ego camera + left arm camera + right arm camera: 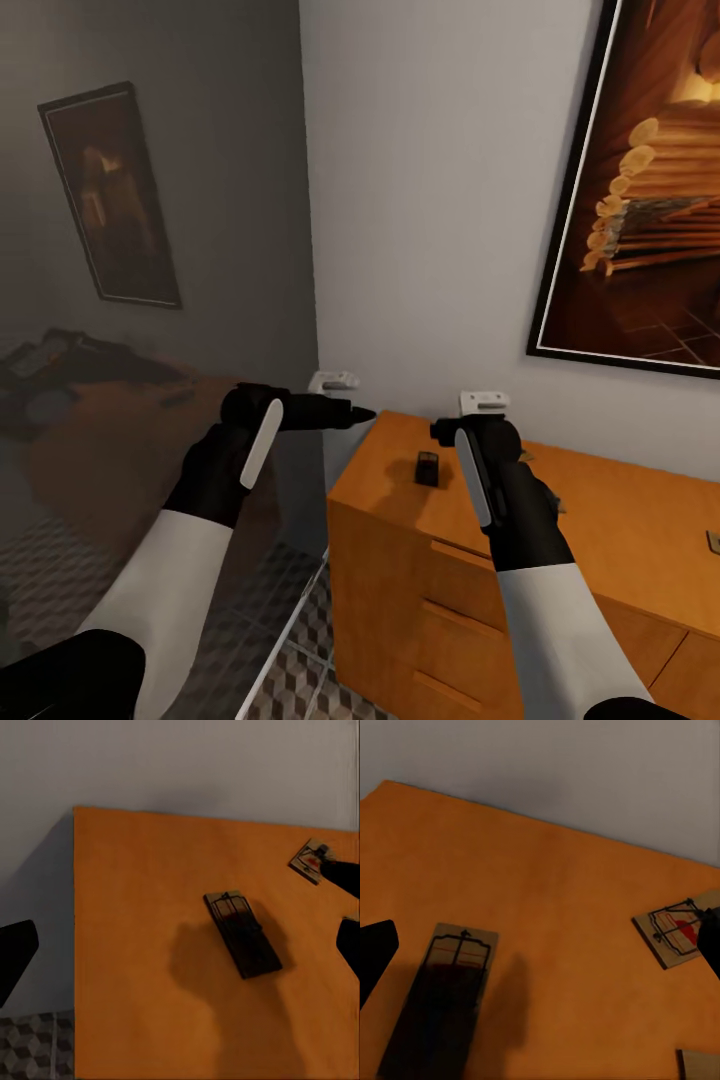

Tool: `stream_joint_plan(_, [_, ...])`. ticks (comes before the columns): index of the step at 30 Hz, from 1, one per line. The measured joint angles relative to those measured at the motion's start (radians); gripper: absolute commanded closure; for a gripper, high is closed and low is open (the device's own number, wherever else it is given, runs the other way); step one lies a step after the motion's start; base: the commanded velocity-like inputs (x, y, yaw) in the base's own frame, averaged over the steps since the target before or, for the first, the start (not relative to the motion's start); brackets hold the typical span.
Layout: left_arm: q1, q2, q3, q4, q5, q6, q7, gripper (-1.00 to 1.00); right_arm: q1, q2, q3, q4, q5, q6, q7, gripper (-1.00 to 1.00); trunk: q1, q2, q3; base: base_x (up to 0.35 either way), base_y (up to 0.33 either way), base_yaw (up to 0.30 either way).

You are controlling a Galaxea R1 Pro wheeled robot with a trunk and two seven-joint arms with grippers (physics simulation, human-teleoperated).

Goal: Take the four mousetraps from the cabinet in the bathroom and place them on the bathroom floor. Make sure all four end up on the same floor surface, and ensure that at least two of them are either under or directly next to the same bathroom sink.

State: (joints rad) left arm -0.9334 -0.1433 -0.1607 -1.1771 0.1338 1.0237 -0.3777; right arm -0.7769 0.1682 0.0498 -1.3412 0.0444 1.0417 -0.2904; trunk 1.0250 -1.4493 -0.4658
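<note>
Here, 4 mousetraps point(442, 997) lie well inside cabinet point(400, 490) edges.

A home: framed pictures point(640, 190), wooden cabinet point(450, 560), cube-patterned floor tiles point(300, 680).

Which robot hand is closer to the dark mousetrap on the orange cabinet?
The right. The right gripper hovers just beside the mousetrap, over the cabinet top. The left gripper hangs past the cabinet's left edge, farther off.
</note>
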Motion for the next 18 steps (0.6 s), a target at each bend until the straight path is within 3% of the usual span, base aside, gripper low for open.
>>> stream_joint_plan(9, [0.0,-0.02,-0.002,-0.014,0.001,0.001,0.0,-1.0,0.0,-0.001,-0.001,0.102,-0.003,0.0,-0.002,-1.0,0.0,0.0,0.0,0.0,0.0,0.0])
stream_joint_plan(13, [0.0,-0.024,-0.002,-0.024,0.003,0.001,-0.001,-1.0,0.0,-0.001,-0.011,0.199,-0.002,-0.062,-0.002,-1.0,0.0,0.0,0.0,0.0,0.0,0.0])
stream_joint_plan(18, [0.0,-0.023,-0.001,-0.042,0.014,0.001,0.0,-1.0,0.0,-0.001,-0.022,0.244,-0.001,-0.101,0.0,-1.0,0.0,0.0,0.0,0.0,0.0,0.0])
